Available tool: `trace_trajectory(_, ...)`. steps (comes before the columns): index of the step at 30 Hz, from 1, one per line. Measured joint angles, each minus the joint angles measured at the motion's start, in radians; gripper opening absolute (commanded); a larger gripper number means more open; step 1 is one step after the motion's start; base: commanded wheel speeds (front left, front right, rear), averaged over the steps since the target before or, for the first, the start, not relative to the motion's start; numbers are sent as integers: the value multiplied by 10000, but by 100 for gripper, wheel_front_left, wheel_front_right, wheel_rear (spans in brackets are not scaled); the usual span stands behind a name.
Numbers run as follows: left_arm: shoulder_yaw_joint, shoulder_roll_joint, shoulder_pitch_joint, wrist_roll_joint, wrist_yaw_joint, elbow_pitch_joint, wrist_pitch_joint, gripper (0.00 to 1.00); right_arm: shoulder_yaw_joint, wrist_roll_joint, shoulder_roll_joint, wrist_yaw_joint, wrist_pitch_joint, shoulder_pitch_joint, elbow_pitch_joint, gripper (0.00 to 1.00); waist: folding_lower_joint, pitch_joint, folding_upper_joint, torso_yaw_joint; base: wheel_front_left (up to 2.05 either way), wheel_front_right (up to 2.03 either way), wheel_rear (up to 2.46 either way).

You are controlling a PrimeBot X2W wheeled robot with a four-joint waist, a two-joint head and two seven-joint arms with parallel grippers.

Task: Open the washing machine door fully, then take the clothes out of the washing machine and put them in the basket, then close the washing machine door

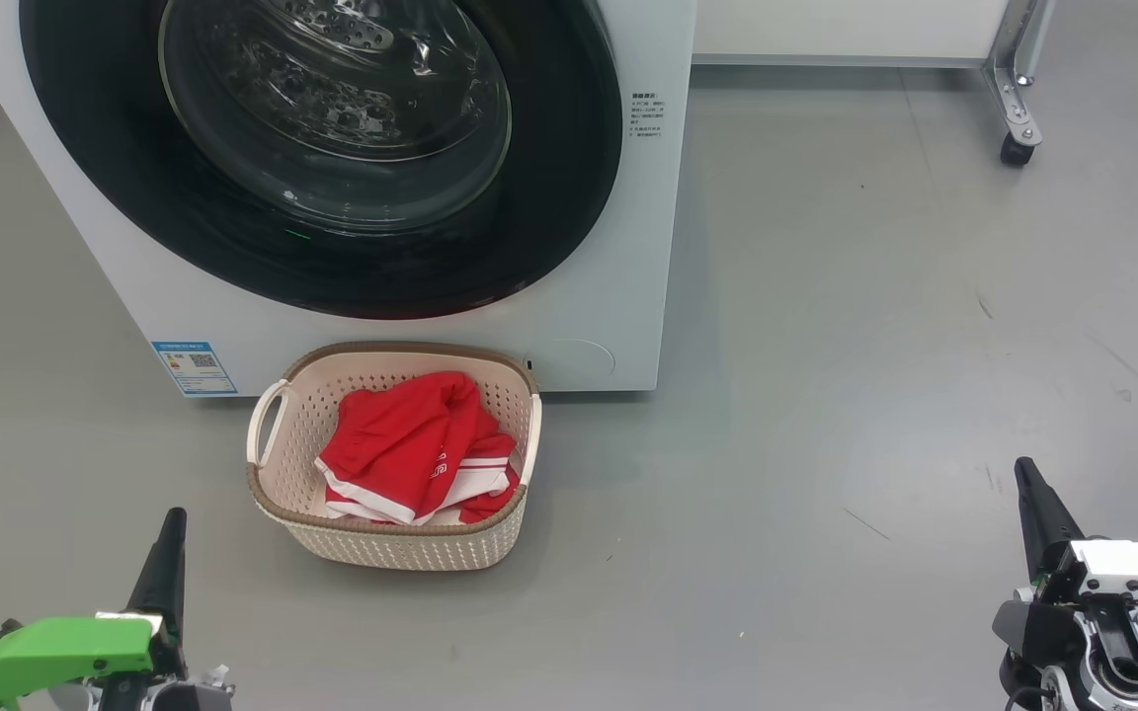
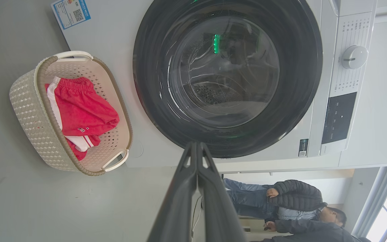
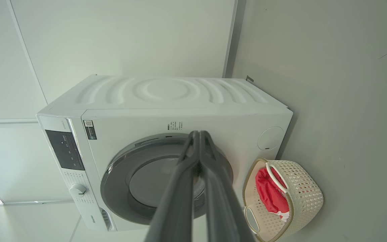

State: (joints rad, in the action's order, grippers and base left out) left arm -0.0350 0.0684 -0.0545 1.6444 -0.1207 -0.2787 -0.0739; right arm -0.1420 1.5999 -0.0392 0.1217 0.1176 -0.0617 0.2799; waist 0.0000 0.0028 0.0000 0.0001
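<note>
Left gripper (image 2: 197, 145): my two dark fingers lie pressed together along their length, tips meeting, nothing between them. In the head view it sits low at my left, above the grey floor (image 1: 875, 346) and well apart from everything else.

Right gripper (image 3: 199, 133): same condition, fingers closed tip to tip on nothing. In the head view it sits low at my right, also over bare floor, far from the machine.

Washing machine (image 1: 628, 296): white front-loader straight ahead of me. The washing machine door (image 1: 549, 197) lies flush against the front panel, and its glossy black rim rings the clear glass bowl. The perforated steel drum shows through the glass. A blue sticker (image 1: 194, 367) is on the lower front corner, and a small printed label (image 1: 646, 117) is beside the door rim. The control knob (image 2: 354, 57) is on the front control panel.

Basket (image 1: 391, 553): cream, perforated, with a brown woven-look rim. It stands upright on the floor just in front of the machine, below the door. I cannot tell whether its back rim touches the panel.

Clothes (image 1: 401, 444): red fabric with white trim, heaped inside the basket and lying below its rim.

Beyond the machine, in the left wrist view, a person (image 2: 294, 198) in a dark padded jacket is seated.
</note>
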Motion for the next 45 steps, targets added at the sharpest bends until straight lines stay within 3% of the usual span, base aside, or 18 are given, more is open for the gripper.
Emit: trace_trajectory(45,-21,-21,-5,0,0,15,-42,0,12,2,0,0,0,0,-6,0,0,2,0,0,0,0,0)
